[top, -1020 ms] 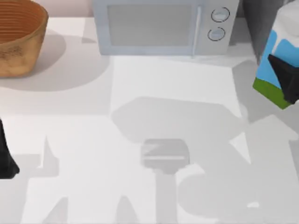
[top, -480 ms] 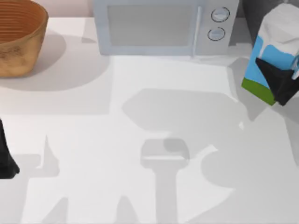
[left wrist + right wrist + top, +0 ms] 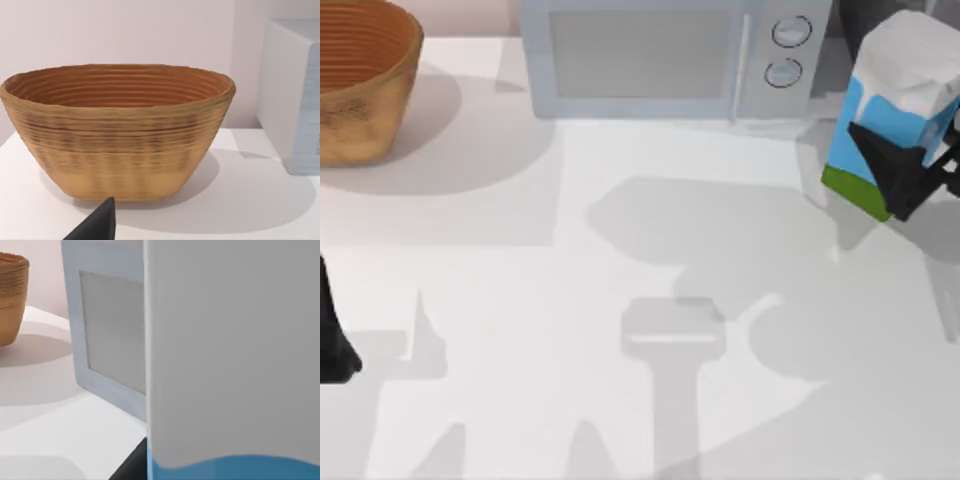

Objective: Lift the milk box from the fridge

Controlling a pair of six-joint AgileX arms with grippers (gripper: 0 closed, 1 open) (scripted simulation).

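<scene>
The milk box point(image 3: 892, 80), white on top with sky-blue sides and a green base, hangs tilted above the table at the far right, just right of the microwave. My right gripper point(image 3: 902, 168) is shut on its lower half, one black finger lying across the blue side. In the right wrist view the milk box point(image 3: 230, 350) stands very close as a white wall with a blue edge. A sliver of the dark grey fridge point(image 3: 850, 18) shows behind the carton. My left gripper point(image 3: 334, 340) is parked at the table's left edge.
A pale blue-grey microwave point(image 3: 670, 55) with two dials stands at the back centre. A woven wooden basket point(image 3: 360, 75) sits at the back left, large in the left wrist view as the basket point(image 3: 117, 130). Arm shadows cross the white tabletop point(image 3: 620, 260).
My right gripper has carried the milk box leftward from the right edge, farther into view and closer to the microwave. The left arm has stayed still.
</scene>
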